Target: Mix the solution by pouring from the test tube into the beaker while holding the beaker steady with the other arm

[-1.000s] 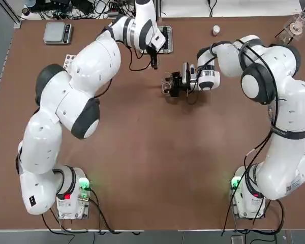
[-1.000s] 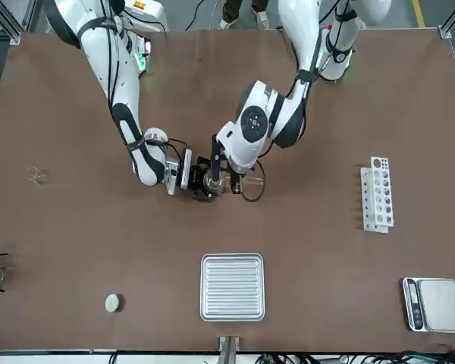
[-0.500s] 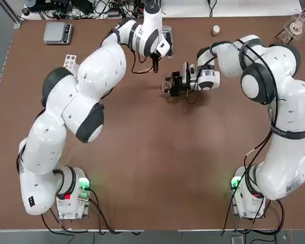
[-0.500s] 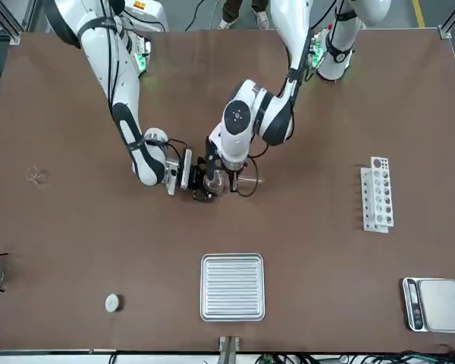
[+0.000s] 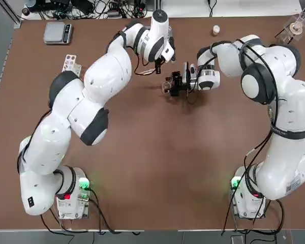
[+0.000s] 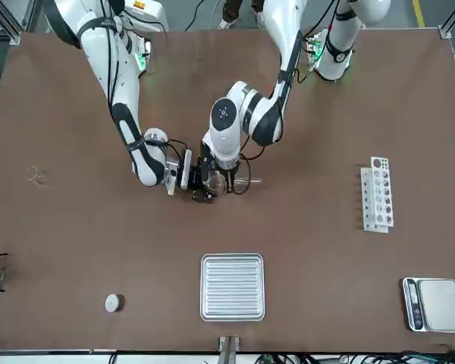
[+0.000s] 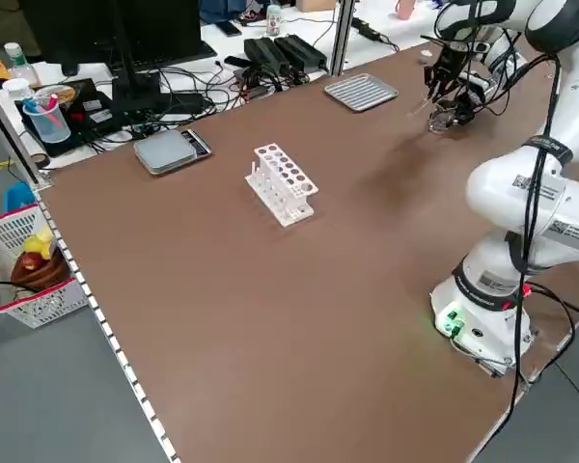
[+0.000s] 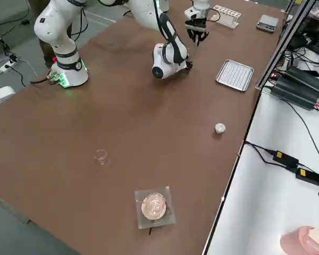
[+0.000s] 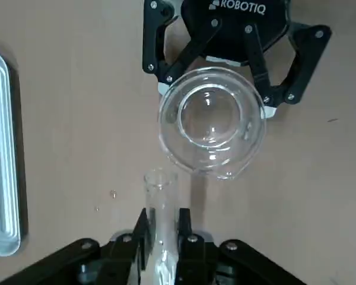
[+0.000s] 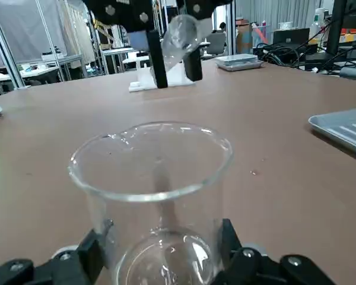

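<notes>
The beaker [image 9: 212, 127] is a small clear glass cup standing on the brown table near its middle. My right gripper [image 5: 174, 84] lies low and is shut on the beaker [image 10: 154, 196], one finger on each side of its wall. My left gripper [image 5: 160, 60] hangs just behind the beaker and is shut on the test tube [image 9: 161, 225], a thin clear glass tube. The tube's open mouth sits beside the beaker's rim, just outside it. From the right wrist view the test tube [image 10: 181, 32] shows above and behind the beaker. I cannot tell whether either glass holds liquid.
A ribbed metal tray [image 6: 232, 287] lies behind the beaker. A white tube rack [image 6: 378, 193] and a scale [image 6: 434, 303] stand on the robot's left side. A white cap [image 6: 113, 303], a tiny glass piece [image 6: 36, 176] and a flask on a stand [image 5: 297, 25] are on its right.
My left arm has sunk and turned a little, keeping the test tube near the beaker's rim. The right arm and beaker have not moved.
</notes>
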Robot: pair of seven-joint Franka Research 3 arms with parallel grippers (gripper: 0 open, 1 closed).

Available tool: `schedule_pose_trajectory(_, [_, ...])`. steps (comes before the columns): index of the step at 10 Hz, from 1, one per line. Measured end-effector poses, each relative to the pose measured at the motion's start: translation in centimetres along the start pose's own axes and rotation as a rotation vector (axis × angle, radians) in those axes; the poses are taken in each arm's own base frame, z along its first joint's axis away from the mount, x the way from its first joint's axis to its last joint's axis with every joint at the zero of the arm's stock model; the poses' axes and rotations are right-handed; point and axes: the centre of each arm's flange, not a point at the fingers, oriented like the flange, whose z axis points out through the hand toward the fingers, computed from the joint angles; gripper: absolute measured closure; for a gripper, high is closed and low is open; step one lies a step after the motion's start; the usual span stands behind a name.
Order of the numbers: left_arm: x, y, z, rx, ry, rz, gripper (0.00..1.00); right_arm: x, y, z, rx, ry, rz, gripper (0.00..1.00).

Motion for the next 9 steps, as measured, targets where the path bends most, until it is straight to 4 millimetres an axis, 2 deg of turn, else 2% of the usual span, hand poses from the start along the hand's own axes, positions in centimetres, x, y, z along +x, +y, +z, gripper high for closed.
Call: schedule_pose_trajectory(9, [2.9, 3.5, 0.8, 0.116, -0.124, 0.068, 0.79, -0.1, 0.5, -0.5, -0.012, -0.001, 0.001, 0.22])
